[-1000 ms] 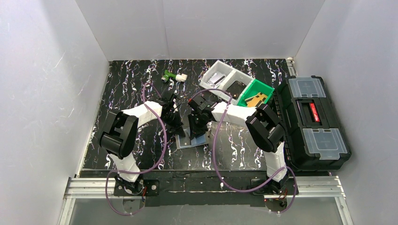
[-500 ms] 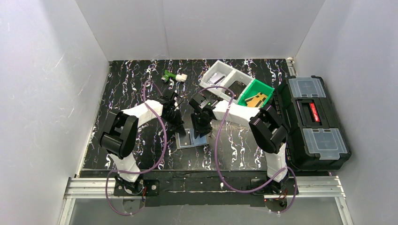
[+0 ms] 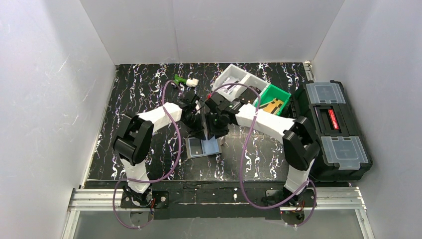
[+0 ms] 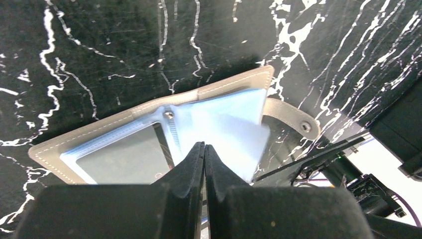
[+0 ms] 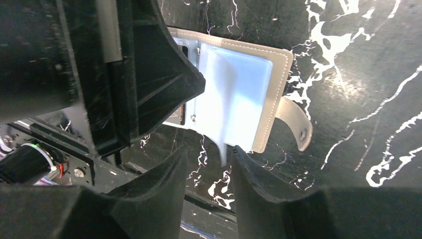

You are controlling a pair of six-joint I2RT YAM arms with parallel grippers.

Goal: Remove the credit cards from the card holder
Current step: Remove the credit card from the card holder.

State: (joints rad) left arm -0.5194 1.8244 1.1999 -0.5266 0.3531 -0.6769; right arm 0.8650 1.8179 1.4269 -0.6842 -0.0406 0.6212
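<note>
Both arms have moved slightly toward the table's (image 3: 139,89) far edge. The card holder (image 3: 203,147) lies open mid-table. Right gripper (image 5: 209,164) has spread, and a pale sleeve (image 5: 234,99) blurs. Left gripper (image 4: 204,147) is pressed together; whether it pinches anything, I cannot tell. No card is visibly out, so the pull probably needs retrying.

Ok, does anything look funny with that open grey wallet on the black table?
Yes. On the flat grey folding card holder, one shiny pale blue plastic sleeve sticks up crookedly instead of lying flat. Its loose corner pokes between the open right fingers, which don't seem to pinch it.
</note>
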